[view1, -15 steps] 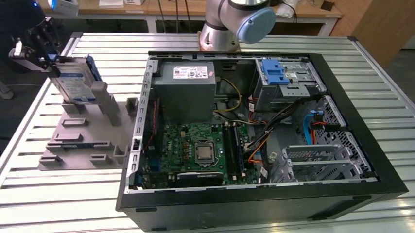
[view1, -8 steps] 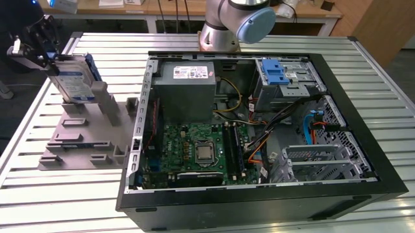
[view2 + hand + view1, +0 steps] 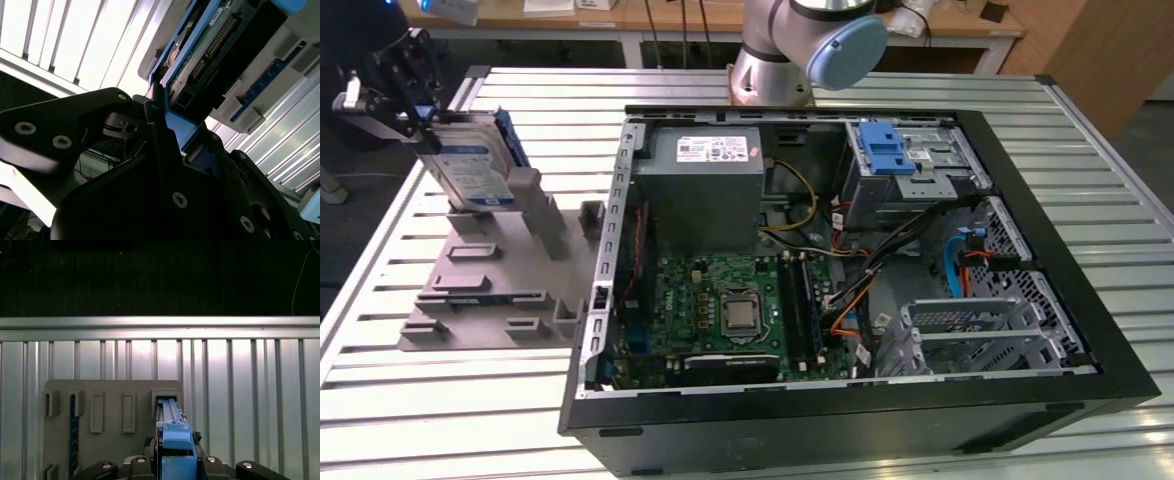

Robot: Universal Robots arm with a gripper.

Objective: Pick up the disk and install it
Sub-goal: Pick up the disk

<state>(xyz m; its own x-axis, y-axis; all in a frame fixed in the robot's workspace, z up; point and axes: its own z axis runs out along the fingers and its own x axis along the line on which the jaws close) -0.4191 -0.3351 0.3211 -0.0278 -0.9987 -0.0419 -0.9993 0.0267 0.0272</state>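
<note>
In the exterior view, the disk (image 3: 464, 165), silver with a white-and-blue label and blue rails, stands on edge in the grey fixture (image 3: 494, 290) near the surface (image 3: 1067, 120)'s edge at the exterior view's left. The gripper (image 3: 424, 122) pinches it. In the second wrist view its circuit-board side faces the camera. In the first wrist view its blue rail sits clamped.

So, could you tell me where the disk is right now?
The disk stands on edge in the grey fixture block at the exterior view's left, beside the open computer case, with the gripper at its upper end.
</note>
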